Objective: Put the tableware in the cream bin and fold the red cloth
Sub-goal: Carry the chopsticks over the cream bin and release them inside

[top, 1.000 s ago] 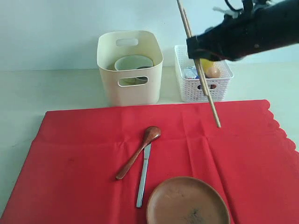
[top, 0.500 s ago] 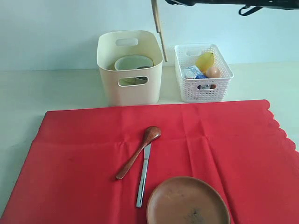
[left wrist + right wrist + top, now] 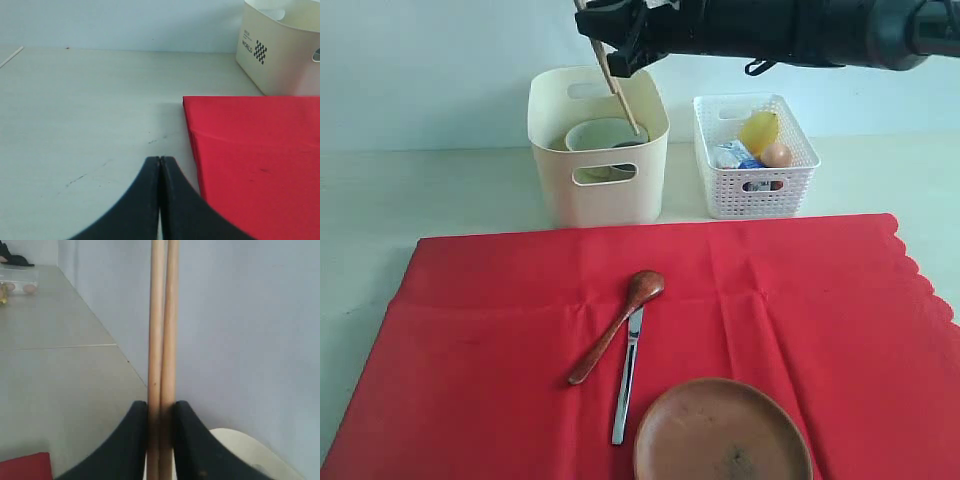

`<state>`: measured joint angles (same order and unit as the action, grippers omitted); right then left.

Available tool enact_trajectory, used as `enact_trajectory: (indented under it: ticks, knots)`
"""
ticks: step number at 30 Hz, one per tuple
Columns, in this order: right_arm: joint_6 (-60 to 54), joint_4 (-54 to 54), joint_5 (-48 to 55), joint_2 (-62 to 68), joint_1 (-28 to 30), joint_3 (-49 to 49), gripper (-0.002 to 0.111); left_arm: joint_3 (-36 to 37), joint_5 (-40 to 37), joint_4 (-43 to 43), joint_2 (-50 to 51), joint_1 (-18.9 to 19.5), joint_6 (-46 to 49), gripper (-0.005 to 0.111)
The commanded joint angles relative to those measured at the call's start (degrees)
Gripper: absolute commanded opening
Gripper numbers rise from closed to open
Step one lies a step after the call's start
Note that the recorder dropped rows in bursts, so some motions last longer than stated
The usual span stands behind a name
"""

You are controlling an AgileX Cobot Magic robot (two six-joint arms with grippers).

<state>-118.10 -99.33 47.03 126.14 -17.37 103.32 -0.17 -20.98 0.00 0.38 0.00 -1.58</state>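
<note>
The pair of chopsticks [image 3: 619, 92] is held near its middle by the right gripper [image 3: 612, 28], whose jaws are closed on both sticks above the cream bin [image 3: 600, 200]. The sticks are tilted, with their lower tips inside the bin's mouth over the pale bowl [image 3: 605, 132]. Whether they touch the bowl cannot be told. Seen from the middle of the red cloth [image 3: 470, 330], the bin lies at about 11 o'clock, and the white lattice basket [image 3: 760, 195] stands at the bin's 3 o'clock.

The chopsticks are judged light, stiff and smooth. Thin round sticks are apt to roll or scissor in a narrow pinch, so they are best taken side by side, as here. A low release is advisable, since the bowl beneath may be fragile.

The pinch itself is shown most plainly in the right wrist view — two sticks pressed together between the dark jaws. Only the exterior view shows what remains on the cloth: the wooden spoon [image 3: 615, 330] and table knife [image 3: 626, 385] near its middle, and the brown plate [image 3: 720, 435] at 6 o'clock. The left gripper [image 3: 160, 167] appears in its own wrist view alone — closed, empty, over bare table just beside the cloth's corner.
</note>
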Motion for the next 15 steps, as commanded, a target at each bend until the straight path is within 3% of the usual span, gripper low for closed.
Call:
enact_trajectory:
  ticks: [1, 15]
  knots:
    - [-2.4, -0.6, 1.5, 3.9, 0.1, 5.1, 0.0, 0.2, 0.7, 0.0, -0.4, 0.0, 0.2, 0.0]
    - [-2.4, -0.6, -6.9, 11.1, 0.8, 6.2, 0.003, 0.2, 0.7, 0.0, -0.4, 0.0, 0.2, 0.0]
